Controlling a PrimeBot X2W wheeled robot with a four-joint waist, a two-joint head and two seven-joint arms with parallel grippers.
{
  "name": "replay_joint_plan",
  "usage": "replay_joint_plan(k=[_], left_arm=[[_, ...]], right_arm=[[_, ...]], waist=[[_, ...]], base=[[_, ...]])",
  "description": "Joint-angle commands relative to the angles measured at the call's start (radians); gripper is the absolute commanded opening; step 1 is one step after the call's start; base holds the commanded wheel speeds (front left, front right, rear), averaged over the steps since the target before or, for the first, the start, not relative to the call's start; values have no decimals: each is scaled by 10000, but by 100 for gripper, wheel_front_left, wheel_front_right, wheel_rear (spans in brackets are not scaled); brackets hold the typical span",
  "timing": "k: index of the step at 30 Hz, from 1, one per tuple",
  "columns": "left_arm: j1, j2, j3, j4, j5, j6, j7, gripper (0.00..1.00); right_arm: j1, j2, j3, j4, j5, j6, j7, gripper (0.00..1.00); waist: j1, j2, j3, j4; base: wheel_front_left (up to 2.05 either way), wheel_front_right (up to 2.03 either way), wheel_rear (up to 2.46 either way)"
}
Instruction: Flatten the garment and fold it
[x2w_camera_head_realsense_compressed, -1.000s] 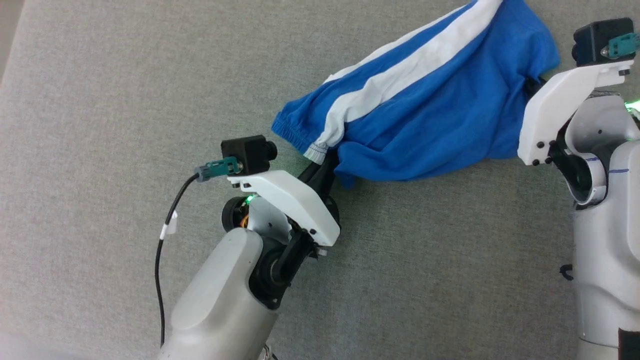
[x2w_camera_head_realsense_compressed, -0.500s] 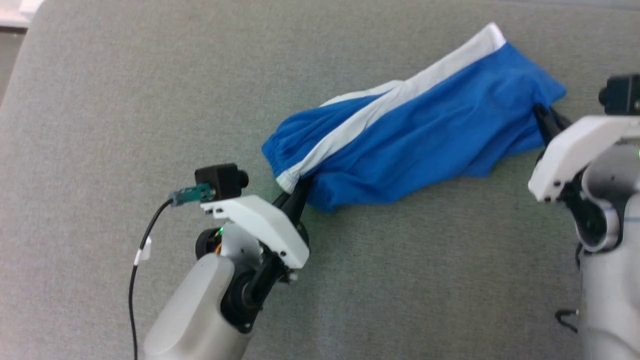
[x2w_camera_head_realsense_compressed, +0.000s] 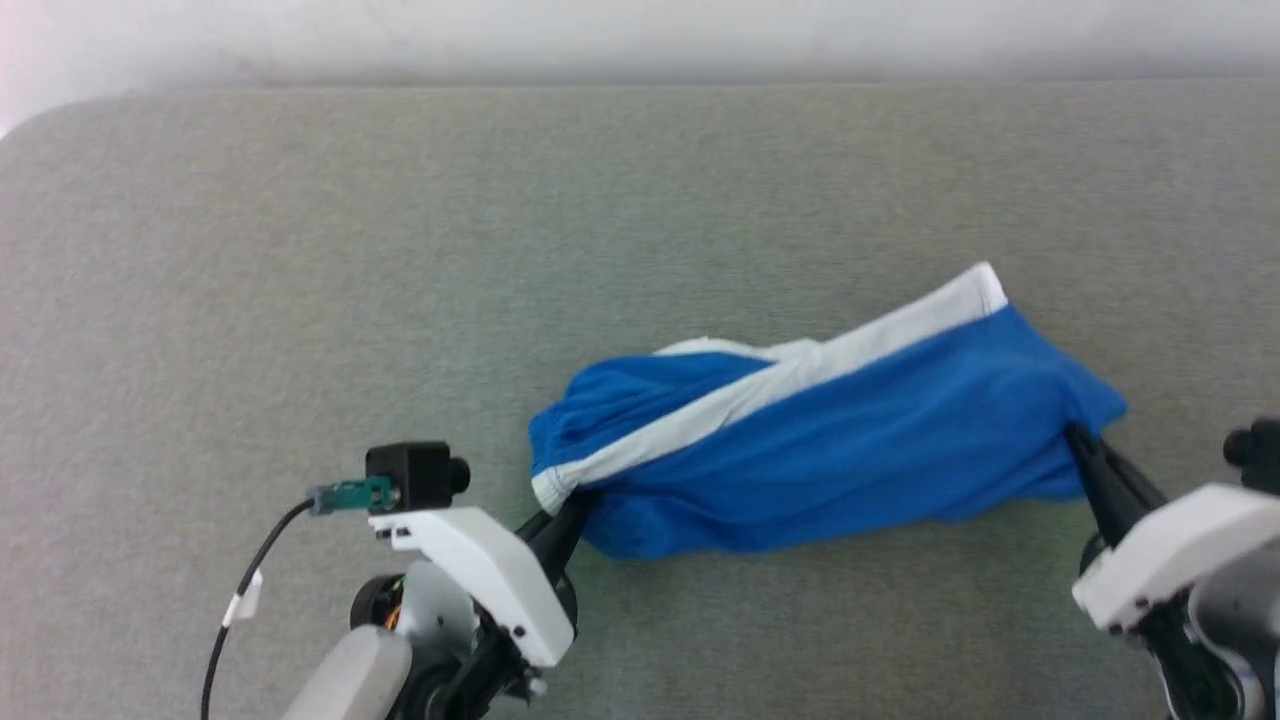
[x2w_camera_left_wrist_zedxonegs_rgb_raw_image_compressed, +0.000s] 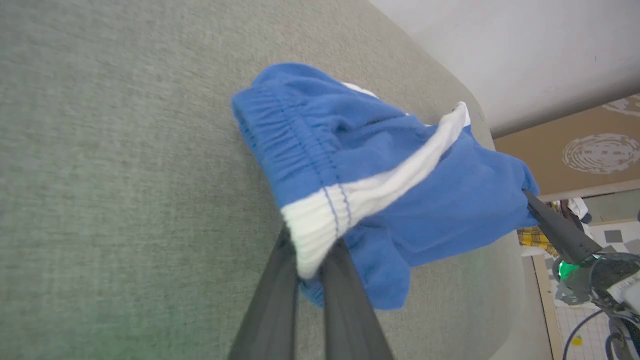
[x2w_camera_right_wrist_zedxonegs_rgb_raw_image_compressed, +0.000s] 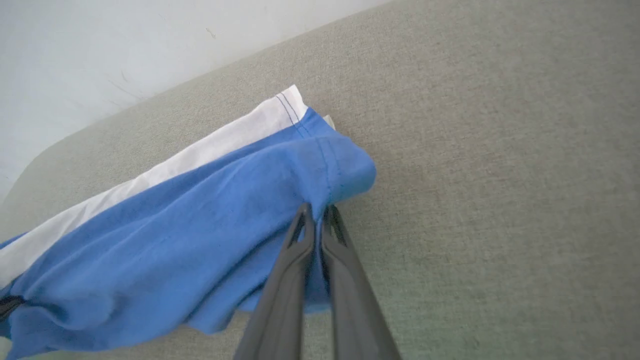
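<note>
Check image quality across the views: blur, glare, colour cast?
Head view: soft throughout, top-left corner washed out. Left wrist view: left end effector and white band of the garment blurred, greenish cast lower left. Right wrist view: sharp, hem stitching legible.

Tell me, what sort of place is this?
Probably an indoor lab or workroom: a grey fabric-covered table with shorts on it, a plain white wall behind, and tiled floor beyond its edge.

My left hand (x2w_camera_head_realsense_compressed: 578, 500), low left: fingers pinched tight on the garment (x2w_camera_head_realsense_compressed: 850, 440). My right hand (x2w_camera_head_realsense_compressed: 1075, 435), low right: likewise pinched on it. Both point inward; right wrist apparently bent.
</note>
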Motion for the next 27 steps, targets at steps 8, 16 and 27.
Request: replay_joint_plan(k=[8,16,27], left_arm=[[1282,843,55,-1344,-237,302,506,0],[1761,693,229,-1343,-236,609,65,7],[1433,276,121,-366,-75,519,-405,100]], right_arm=[[1975,-21,305,-678,1131,-9,-822,0],[2489,-21,760,-178,1634,-9,-1675,0],[2070,-20,1118,485,1098,-9,-2059,100]], waist=[[2,-1,-569,-1328],[2,-1,-685,-1633],[2,-1,-692,-1520]], base=[[0,0,0],[0,0,0],[0,0,0]])
